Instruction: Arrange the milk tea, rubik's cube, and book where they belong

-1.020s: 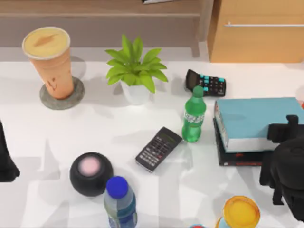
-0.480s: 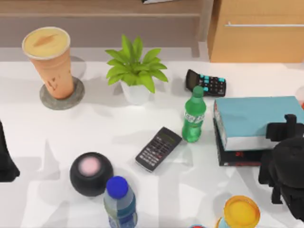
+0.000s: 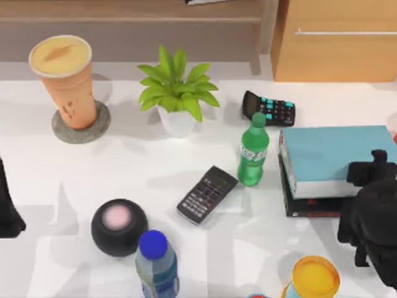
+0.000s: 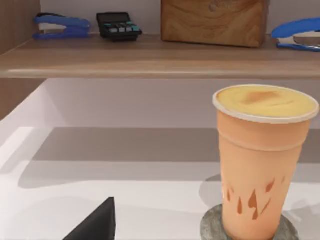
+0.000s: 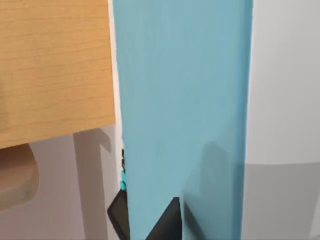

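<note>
Bright even light, soft shadows, slight blur

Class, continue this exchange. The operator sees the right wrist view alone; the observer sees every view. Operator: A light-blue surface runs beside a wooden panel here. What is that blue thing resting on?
Observer: The book lies on a thin black book at the table's right side.
Operator: Where is my right end effector?
Observer: The right end effector hangs over the book's right end.
Operator: And the milk tea?
Observer: The milk tea stands upright on a grey coaster at the far left; the left arm sits parked at the left edge.
</note>
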`<action>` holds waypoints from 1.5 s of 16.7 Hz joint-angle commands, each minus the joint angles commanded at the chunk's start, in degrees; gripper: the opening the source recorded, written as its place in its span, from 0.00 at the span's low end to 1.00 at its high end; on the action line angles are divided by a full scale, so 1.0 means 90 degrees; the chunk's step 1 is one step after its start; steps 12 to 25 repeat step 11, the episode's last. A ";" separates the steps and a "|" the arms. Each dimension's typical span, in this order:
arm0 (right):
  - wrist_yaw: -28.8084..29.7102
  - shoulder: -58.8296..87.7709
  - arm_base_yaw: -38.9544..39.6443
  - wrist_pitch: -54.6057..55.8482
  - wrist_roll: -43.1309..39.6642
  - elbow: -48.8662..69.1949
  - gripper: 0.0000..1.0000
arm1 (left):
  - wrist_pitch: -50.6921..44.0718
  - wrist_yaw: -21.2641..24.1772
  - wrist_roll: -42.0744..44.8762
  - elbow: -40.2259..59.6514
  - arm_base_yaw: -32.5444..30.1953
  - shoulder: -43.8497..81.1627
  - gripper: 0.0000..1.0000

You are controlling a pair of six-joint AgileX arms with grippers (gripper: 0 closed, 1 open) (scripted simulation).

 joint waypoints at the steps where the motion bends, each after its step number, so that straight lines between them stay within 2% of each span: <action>1: 0.0000 0.0000 0.0000 0.0000 0.0000 0.0000 0.68 | 0.0000 0.0000 0.0000 0.0000 0.0000 0.0000 1.00; 5: 0.0000 0.0000 0.0000 0.0000 0.0000 0.0000 0.98 | 0.0000 0.0000 0.0000 0.0000 0.0000 0.0000 1.00; 6: 0.0000 0.0000 0.0000 0.0000 0.0000 0.0000 1.00 | 0.0000 0.0000 0.0000 0.0000 0.0000 0.0000 1.00; 25: 0.0000 0.0000 0.0000 0.0000 0.0000 0.0000 1.00 | 0.0000 0.0000 0.0000 0.0000 0.0000 0.0000 1.00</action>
